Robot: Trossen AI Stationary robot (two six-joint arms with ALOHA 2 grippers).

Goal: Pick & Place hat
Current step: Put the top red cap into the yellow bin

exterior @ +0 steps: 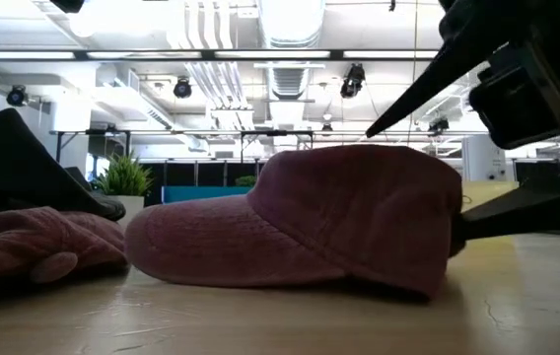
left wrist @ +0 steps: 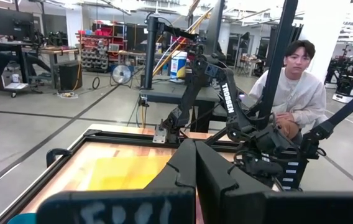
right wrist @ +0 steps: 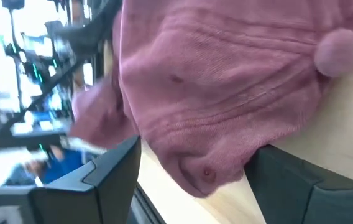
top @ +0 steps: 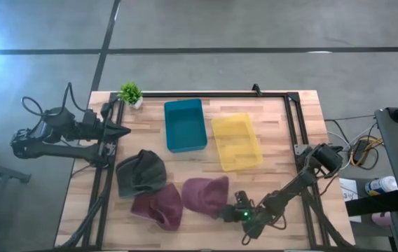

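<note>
High view, right gripper (top: pixel 227 213) jaws wide beside maroon cap (top: pixel 204 194)

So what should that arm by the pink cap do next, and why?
Probably close its fingers. The right gripper is open, with the edge of the maroon cap lying between its two fingers, so it seems placed to grip before lifting toward a bin.

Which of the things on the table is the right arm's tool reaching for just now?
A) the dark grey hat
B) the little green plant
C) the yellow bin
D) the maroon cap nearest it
D: in the overhead view the right tool sits at the edge of the maroon cap, and its wrist camera shows the open fingers either side of the maroon fabric, not yet closed.
</note>
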